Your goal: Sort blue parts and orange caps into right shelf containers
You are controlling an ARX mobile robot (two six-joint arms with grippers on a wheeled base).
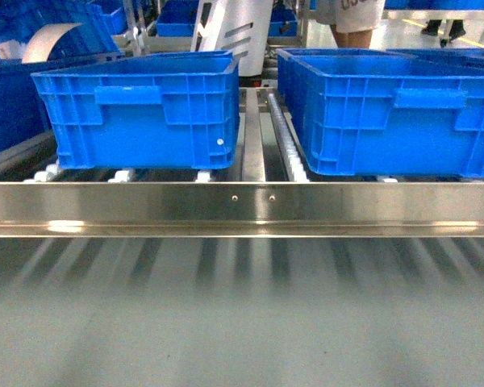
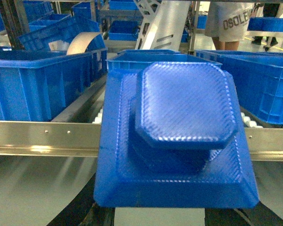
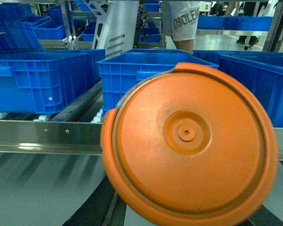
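Head view gives you two blue crates, one left [image 1: 137,109] and one right [image 1: 391,113], beyond the steel rail [image 1: 242,205], while each wrist view is filled by its load (blue part [image 2: 179,136], orange cap [image 3: 191,141]), claws hidden, grip untellable.

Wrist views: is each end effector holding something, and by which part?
The left wrist view shows a blue part, the right an orange cap, apparently held from below; the end effectors and the hold points are hidden.
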